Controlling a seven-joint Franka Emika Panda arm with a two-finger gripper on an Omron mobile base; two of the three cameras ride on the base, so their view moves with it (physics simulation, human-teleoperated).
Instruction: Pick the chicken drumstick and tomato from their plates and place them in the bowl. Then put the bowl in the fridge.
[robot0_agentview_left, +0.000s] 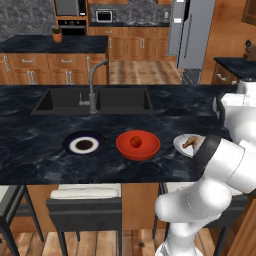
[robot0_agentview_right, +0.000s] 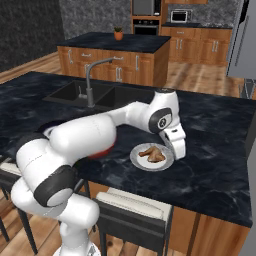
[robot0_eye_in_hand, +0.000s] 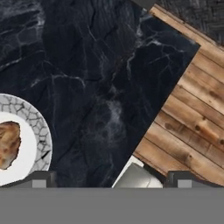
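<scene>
Tomato (robot0_agentview_left: 135, 142) sits in the red bowl (robot0_agentview_left: 147, 150) — brown drumstick (robot0_agentview_right: 152, 154) lies on the pale plate (robot0_agentview_right: 141, 162) beside it.

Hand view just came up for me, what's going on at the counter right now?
The tomato already sits in the red bowl, and the dark-rimmed plate holds nothing. The chicken drumstick lies on its pale plate. The gripper hangs beside that plate's right edge, jaws open and holding nothing, over the black counter.

On the bench (robot0_agentview_left: 30, 150), the bowl (robot0_agentview_left: 138, 145) holding the tomato (robot0_agentview_left: 135, 142) sits between two plates (robot0_agentview_left: 83, 144); the drumstick (robot0_agentview_left: 189, 143) lies on the right one.
</scene>
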